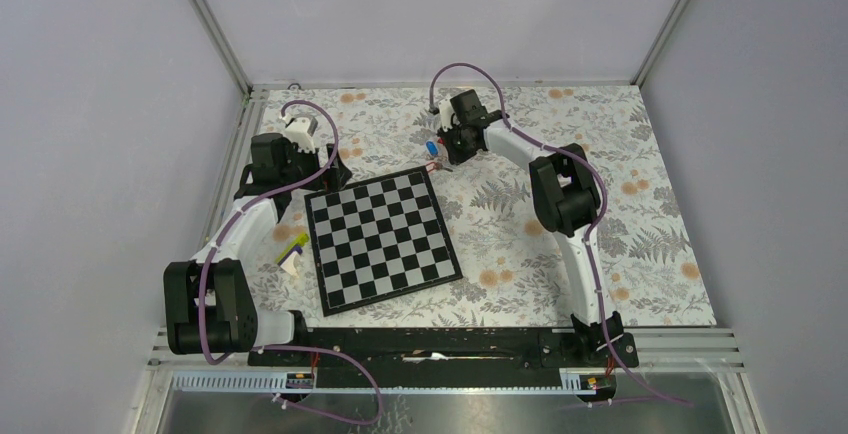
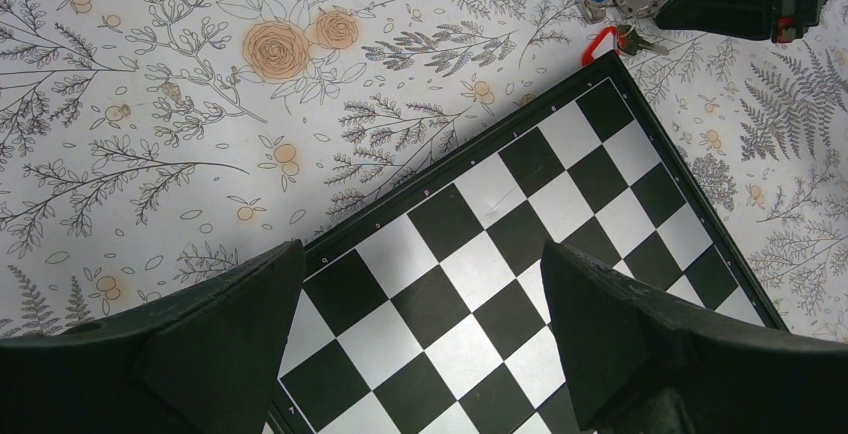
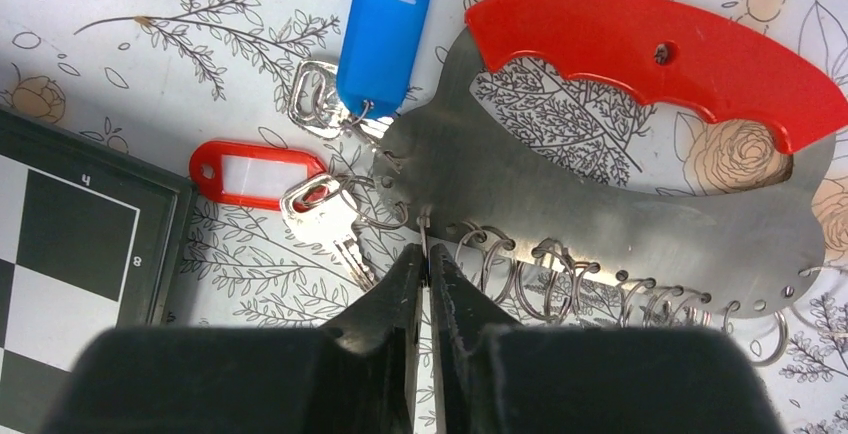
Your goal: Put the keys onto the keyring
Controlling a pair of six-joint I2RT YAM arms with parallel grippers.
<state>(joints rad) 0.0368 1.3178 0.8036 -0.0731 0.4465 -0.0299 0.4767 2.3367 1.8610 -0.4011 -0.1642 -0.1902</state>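
Viewing from above: right jaws sit low at upper centre, just beyond the far corner of the chessboard (image 1: 385,239). Left wrist: left jaws spread wide over the chessboard. Right wrist: right jaws pinch a thin ring on the lower edge of the keyring (image 3: 600,204), mid-frame on the tabletop (image 3: 150,54); blue-tagged key (image 3: 383,29) and red-tagged key (image 3: 258,172) lie at its left end.
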